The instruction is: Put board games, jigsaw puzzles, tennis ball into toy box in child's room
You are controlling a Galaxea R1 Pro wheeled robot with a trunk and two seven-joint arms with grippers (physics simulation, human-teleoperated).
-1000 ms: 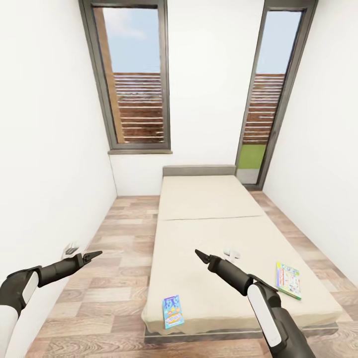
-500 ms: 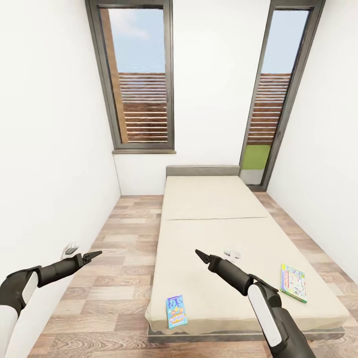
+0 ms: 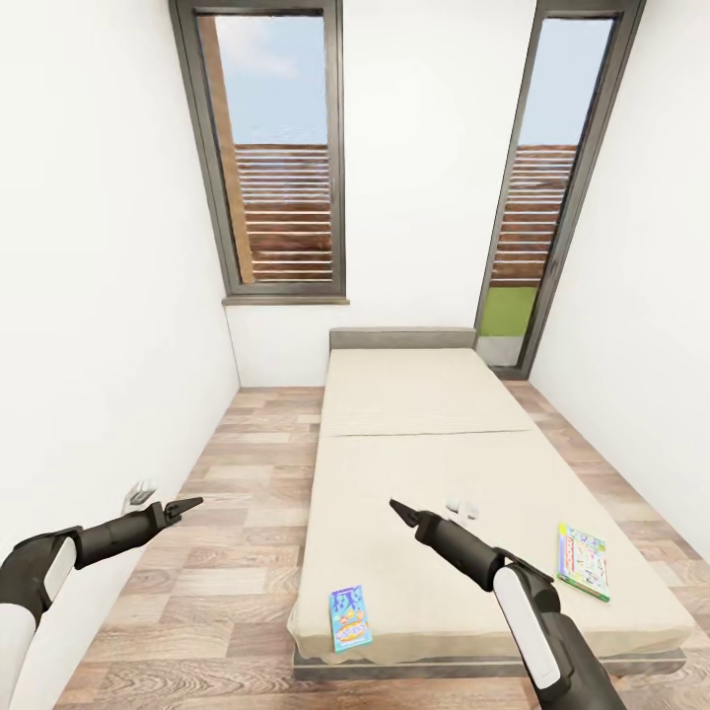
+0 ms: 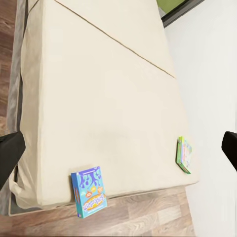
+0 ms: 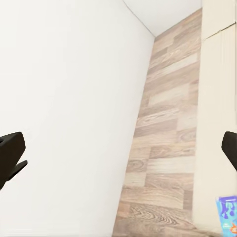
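The bed (image 3: 424, 463) with its beige mattress fills the middle of the child's room. A blue board game (image 3: 350, 618) lies at the mattress's near edge and also shows in the left wrist view (image 4: 89, 191). A pastel board game with a green edge (image 3: 584, 561) lies near the bed's right side (image 4: 184, 154). My left gripper (image 3: 187, 507) hovers open over the floor left of the bed. Above the mattress my right gripper (image 3: 397, 509) is open and empty. The table, toy box, jigsaw puzzles and tennis ball are out of view.
White walls close in on both sides, with tall dark-framed windows (image 3: 281, 158) behind the grey headboard (image 3: 399, 338). A strip of wood-plank floor (image 3: 227, 513) runs left of the bed. A small white part of my own wrist shows beside my right gripper.
The camera has shifted a little, so the bed and windows sit slightly further right in the picture. Both arms hold nearly the same pose, and the board games lie where they were.
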